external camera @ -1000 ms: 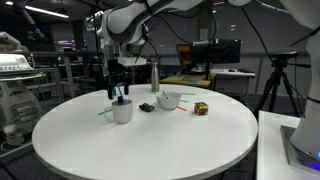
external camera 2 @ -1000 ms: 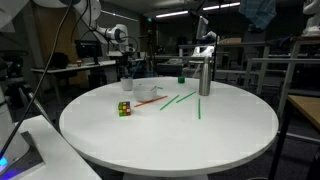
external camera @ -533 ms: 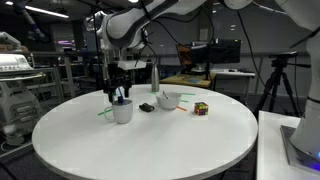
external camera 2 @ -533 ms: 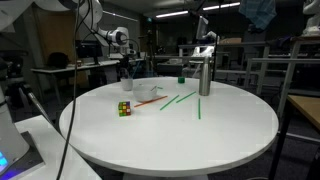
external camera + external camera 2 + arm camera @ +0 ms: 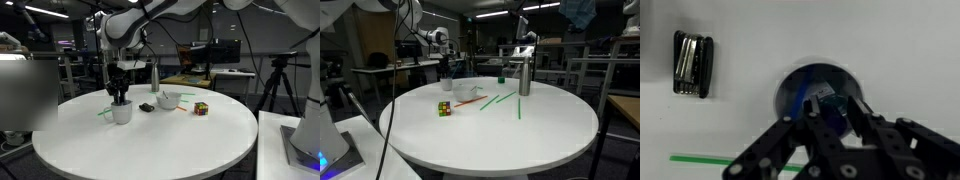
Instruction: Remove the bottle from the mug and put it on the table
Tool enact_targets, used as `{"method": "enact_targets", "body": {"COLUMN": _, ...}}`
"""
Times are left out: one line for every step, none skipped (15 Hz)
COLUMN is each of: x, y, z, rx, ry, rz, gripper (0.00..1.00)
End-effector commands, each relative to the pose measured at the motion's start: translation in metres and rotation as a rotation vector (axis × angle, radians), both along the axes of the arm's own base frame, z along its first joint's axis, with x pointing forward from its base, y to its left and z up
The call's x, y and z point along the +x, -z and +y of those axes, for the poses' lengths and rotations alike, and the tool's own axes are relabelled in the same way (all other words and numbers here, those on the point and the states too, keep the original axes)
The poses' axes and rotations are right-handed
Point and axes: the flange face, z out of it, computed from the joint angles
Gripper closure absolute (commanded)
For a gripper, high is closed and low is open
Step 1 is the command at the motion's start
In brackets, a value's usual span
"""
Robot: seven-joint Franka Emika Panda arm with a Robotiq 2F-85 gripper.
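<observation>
The white mug [image 5: 122, 113] stands on the round white table [image 5: 150, 140], seen small at the far rim in an exterior view [image 5: 447, 83]. In the wrist view I look straight down into the mug [image 5: 792, 88]. The teal-green bottle [image 5: 828, 108] with its bluish top stands inside it, beside a thin blue stick. My gripper [image 5: 834, 103] hangs straight over the mug [image 5: 120, 97], and its two black fingers are closing on either side of the bottle's top. The bottle's lower part is hidden inside the mug.
A white bowl [image 5: 169, 100], a small black tool [image 5: 146, 107] [image 5: 692, 63], a colour cube [image 5: 201, 109] [image 5: 445, 108] and a tall grey metal bottle [image 5: 155, 78] [image 5: 525, 75] are near. Green sticks [image 5: 500, 100] [image 5: 700, 158] lie on the top.
The gripper has sunk a little onto the mug and its fingers have gone from wide apart to partly closed around the bottle's top. The mug and everything else stayed put.
</observation>
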Motion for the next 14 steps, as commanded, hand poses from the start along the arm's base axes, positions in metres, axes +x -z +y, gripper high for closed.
{"method": "enact_targets", "body": {"x": 0.005, "y": -0.002, "z": 0.005, "rx": -0.018, "ry": 0.002, "rz": 0.023, "gripper": 0.96}}
{"method": "enact_targets", "body": {"x": 0.005, "y": -0.004, "z": 0.006, "rx": -0.021, "ry": 0.0, "rz": 0.021, "gripper": 0.95}}
{"method": "enact_targets", "body": {"x": 0.005, "y": -0.005, "z": 0.007, "rx": -0.022, "ry": -0.003, "rz": 0.018, "gripper": 0.93}}
{"method": "enact_targets", "body": {"x": 0.005, "y": -0.007, "z": 0.008, "rx": -0.026, "ry": -0.005, "rz": 0.014, "gripper": 0.93}}
{"method": "enact_targets", "body": {"x": 0.005, "y": -0.008, "z": 0.009, "rx": -0.028, "ry": -0.008, "rz": 0.011, "gripper": 0.93}}
{"method": "enact_targets", "body": {"x": 0.005, "y": -0.009, "z": 0.01, "rx": -0.027, "ry": -0.01, "rz": 0.009, "gripper": 0.93}}
{"method": "enact_targets", "body": {"x": 0.004, "y": -0.011, "z": 0.011, "rx": -0.028, "ry": -0.011, "rz": 0.005, "gripper": 0.93}}
{"method": "enact_targets", "body": {"x": 0.004, "y": -0.013, "z": 0.012, "rx": -0.032, "ry": -0.013, "rz": 0.001, "gripper": 0.93}}
{"method": "enact_targets", "body": {"x": 0.005, "y": -0.017, "z": 0.012, "rx": -0.034, "ry": -0.012, "rz": -0.01, "gripper": 0.93}}
{"method": "enact_targets", "body": {"x": 0.005, "y": -0.025, "z": 0.012, "rx": -0.043, "ry": -0.01, "rz": -0.026, "gripper": 0.93}}
{"method": "enact_targets", "body": {"x": 0.006, "y": -0.031, "z": 0.011, "rx": -0.047, "ry": -0.01, "rz": -0.039, "gripper": 0.93}}
{"method": "enact_targets", "body": {"x": 0.007, "y": -0.04, "z": 0.01, "rx": -0.06, "ry": -0.008, "rz": -0.058, "gripper": 0.93}}
{"method": "enact_targets", "body": {"x": 0.009, "y": -0.048, "z": 0.009, "rx": -0.073, "ry": -0.007, "rz": -0.078, "gripper": 0.93}}
{"method": "enact_targets", "body": {"x": 0.01, "y": -0.057, "z": 0.008, "rx": -0.087, "ry": -0.008, "rz": -0.097, "gripper": 0.93}}
